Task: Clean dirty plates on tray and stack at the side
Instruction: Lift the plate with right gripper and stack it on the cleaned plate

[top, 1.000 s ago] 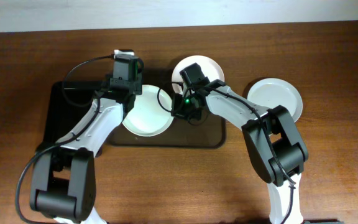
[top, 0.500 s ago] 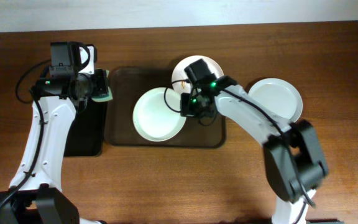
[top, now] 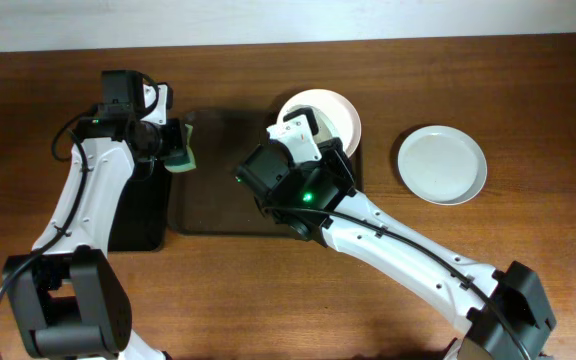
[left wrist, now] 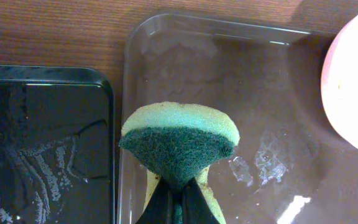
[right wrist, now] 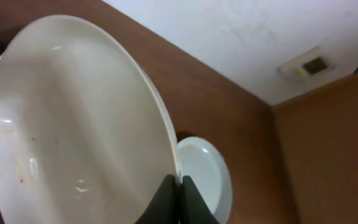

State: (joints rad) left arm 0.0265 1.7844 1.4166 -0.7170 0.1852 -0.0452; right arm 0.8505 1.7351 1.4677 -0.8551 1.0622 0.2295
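**Plate up on edge in the right jaws, sponge pinched in the left**

The right gripper [right wrist: 178, 186] had its jaws closed tight on the rim of the held plate [right wrist: 73, 124]. The plate stood steeply tilted and rose away from the fingertips to fill most of the wrist view. It was white, shallow and glossy. A few tiny brown specks and a faint smear sat low on its face, on the side far from the jaws.

The left gripper [left wrist: 178, 208] was clamped on a sponge [left wrist: 179, 140], yellow-green foam with a dark green scouring face, which stuck out ahead of the fingertips. Under the sponge lay the near end of the tray [top: 218, 200], dark brown, wet and streaked. The black tray [top: 133, 220] lay just to one side of the jaws.

From above, a white dish [top: 330, 108] lay at the tray's far corner, partly under the right arm. Another plate [top: 442, 164], clean-looking, rested on the table [top: 528, 260], well apart from both grippers.
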